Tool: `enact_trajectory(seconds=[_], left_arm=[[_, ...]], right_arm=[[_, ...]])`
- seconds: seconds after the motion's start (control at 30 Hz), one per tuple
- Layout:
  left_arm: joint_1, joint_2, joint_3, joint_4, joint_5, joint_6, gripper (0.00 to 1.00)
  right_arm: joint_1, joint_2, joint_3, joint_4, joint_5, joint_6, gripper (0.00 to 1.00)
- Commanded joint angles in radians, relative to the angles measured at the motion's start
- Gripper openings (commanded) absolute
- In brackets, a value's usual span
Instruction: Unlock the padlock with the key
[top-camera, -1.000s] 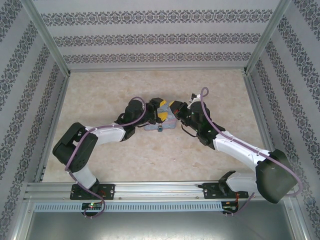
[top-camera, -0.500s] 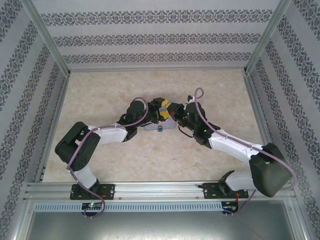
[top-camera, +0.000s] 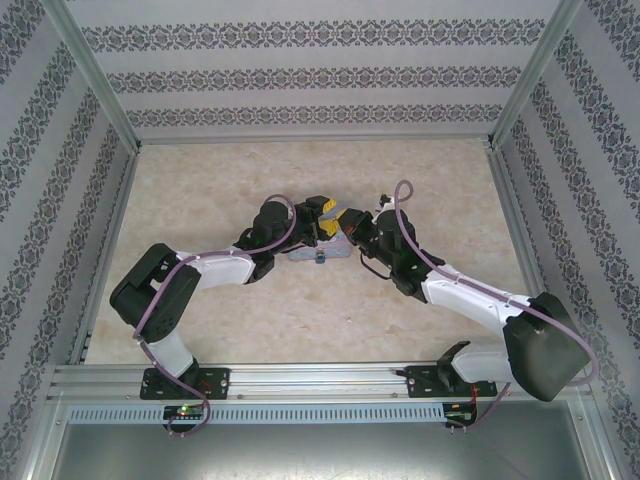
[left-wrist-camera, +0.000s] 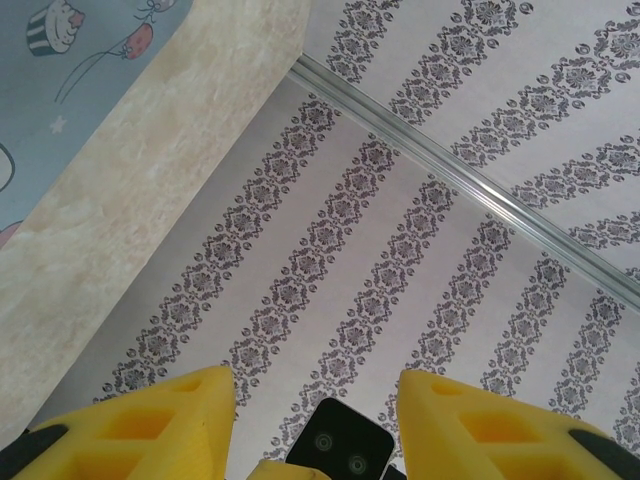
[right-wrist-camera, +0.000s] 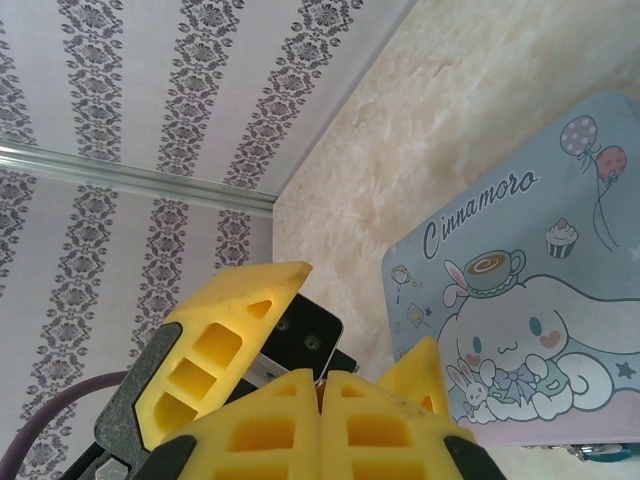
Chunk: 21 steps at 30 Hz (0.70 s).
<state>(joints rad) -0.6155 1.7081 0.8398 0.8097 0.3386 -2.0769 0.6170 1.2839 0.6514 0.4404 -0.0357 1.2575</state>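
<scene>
My left gripper (left-wrist-camera: 315, 385) is open, its yellow fingers (left-wrist-camera: 170, 420) wide apart and pointing at the patterned wall. My right gripper (right-wrist-camera: 322, 378) is shut, its two fingers pressed together, and it sits between the left gripper's spread fingers (right-wrist-camera: 235, 335). Nothing clearly shows between its tips, and the key is hidden. In the top view both grippers, left (top-camera: 318, 215) and right (top-camera: 340, 222), meet above the pale blue cartoon tin (top-camera: 300, 253). The tiny teal padlock (top-camera: 318, 258) lies at the tin's near edge. A teal bit (right-wrist-camera: 605, 453) at the tin's corner may be the padlock.
The cartoon tin (right-wrist-camera: 520, 300) lies flat on the marbled table (top-camera: 430, 180), and its corner (left-wrist-camera: 60, 90) shows in the left wrist view. Patterned walls with metal rails (top-camera: 310, 140) enclose the table on three sides. Bare table surrounds the arms.
The right gripper has barely moved and sits between the left gripper's fingers. The left arm, tin and padlock have barely moved.
</scene>
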Motion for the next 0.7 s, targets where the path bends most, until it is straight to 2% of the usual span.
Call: enact_trajectory(seconds=[0.0, 0.67], left_arm=[[-0.009, 0.018, -0.006, 0.034, -0.020, 0.007, 0.46], [-0.011, 0.028, 0.006, -0.001, -0.025, 0.037, 0.25]], right_arm=[[-0.011, -0.023, -0.018, 0.018, 0.029, 0.007, 0.00], [-0.025, -0.024, -0.042, 0.031, 0.028, 0.017, 0.00]])
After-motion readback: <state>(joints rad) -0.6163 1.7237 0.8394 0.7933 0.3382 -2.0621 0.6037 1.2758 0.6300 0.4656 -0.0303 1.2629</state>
